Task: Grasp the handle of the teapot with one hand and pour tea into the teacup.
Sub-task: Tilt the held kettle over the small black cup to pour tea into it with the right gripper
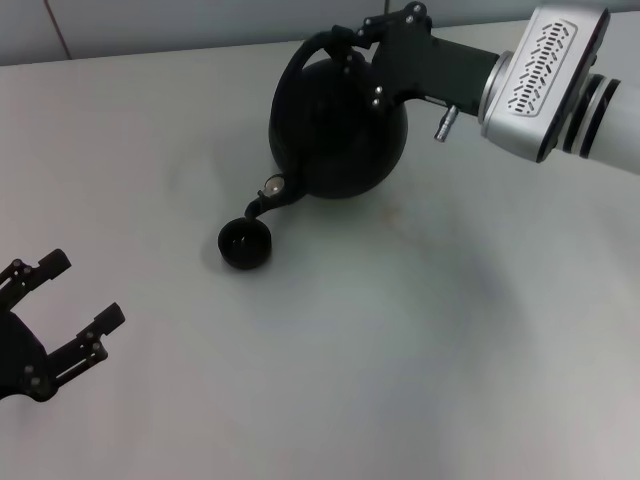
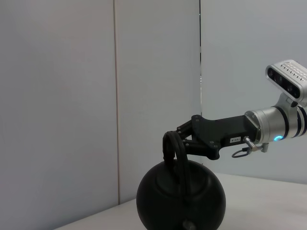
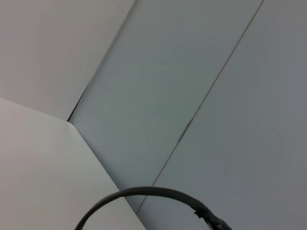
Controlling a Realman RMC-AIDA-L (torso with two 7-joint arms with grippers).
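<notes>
The large black teapot [image 1: 335, 130] is at the back middle of the table in the head view, tipped so its short spout [image 1: 268, 196] points down at the teacup [image 1: 244, 244]. That small dark cup stands on the table just in front of the spout tip. My right gripper [image 1: 365, 40] reaches in from the right and is shut on the arched black handle [image 1: 305, 50]. The left wrist view shows the same hold: the right gripper [image 2: 180, 139] clamps the handle [image 2: 173, 148] above the round teapot [image 2: 180, 199]. My left gripper [image 1: 83, 290] rests open at the near left, holding nothing.
The white table [image 1: 400, 350] stretches around pot and cup. A pale wall [image 2: 72, 96] stands behind the table's far edge. A thin dark arc [image 3: 144, 194] crosses the bottom of the right wrist view.
</notes>
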